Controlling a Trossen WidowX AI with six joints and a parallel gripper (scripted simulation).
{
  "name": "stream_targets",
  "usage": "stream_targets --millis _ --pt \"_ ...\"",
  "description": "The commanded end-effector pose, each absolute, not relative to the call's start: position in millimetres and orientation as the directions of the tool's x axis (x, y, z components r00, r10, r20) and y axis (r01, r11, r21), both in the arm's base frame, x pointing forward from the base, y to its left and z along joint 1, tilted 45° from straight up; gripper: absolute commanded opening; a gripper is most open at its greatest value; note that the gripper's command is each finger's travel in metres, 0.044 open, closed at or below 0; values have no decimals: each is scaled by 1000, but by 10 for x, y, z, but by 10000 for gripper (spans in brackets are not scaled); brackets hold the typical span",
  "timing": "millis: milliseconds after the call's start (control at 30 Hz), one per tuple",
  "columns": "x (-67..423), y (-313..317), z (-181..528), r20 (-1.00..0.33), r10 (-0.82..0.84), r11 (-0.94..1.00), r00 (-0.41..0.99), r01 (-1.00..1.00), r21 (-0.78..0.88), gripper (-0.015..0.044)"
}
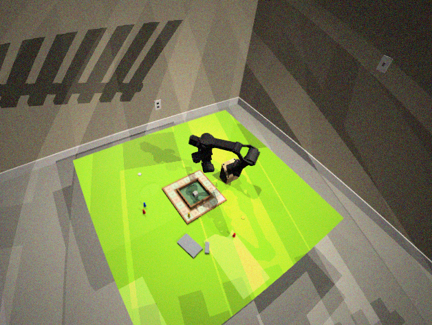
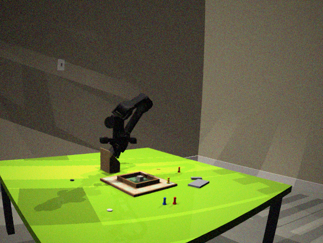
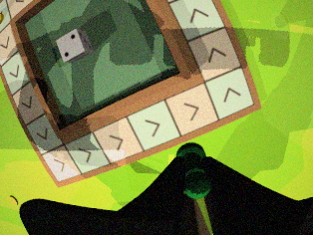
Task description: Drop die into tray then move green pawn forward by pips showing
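Observation:
My gripper [image 3: 191, 164] [image 2: 117, 156] is shut on the green pawn [image 3: 198, 183], which sits between the fingertips. In the wrist view they hang beyond the outer edge of the board [image 1: 176, 201] [image 2: 122, 185] [image 3: 154, 125], and in the exterior view they are raised above the table. The pawn cannot be made out in the top and exterior views. The die [image 1: 195, 193] [image 2: 140, 178] [image 3: 71, 46] lies in the tray [image 1: 192, 206] [image 2: 147, 183], with two pips on its top face. Arrows mark the board's squares.
A yellow pawn [image 1: 188, 215] [image 2: 168, 180] stands on a board corner. Off the board are a blue pawn [image 1: 144, 204] [image 2: 164, 201], a red pawn [image 1: 144, 211] [image 2: 174, 200], another red pawn [image 1: 234, 235] [image 2: 179, 169], grey slabs [image 1: 189, 245] [image 2: 198, 183] and a white disc [image 1: 139, 173] [image 2: 109, 209].

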State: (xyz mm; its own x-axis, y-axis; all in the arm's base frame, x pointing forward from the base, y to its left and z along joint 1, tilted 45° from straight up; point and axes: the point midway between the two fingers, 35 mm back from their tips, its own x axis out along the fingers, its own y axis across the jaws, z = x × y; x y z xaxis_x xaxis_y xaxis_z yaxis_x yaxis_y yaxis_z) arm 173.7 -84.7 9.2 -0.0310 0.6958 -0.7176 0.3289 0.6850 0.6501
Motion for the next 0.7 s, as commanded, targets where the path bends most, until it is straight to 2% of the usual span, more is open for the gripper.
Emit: stream_targets --millis 0,400,667 --pt "1737 -866 -105 -717 696 686 -35 328 650 0" --pt "1720 -867 -697 -718 695 687 -34 327 649 0" --pt "1717 -770 -831 -718 695 687 -34 326 649 0"
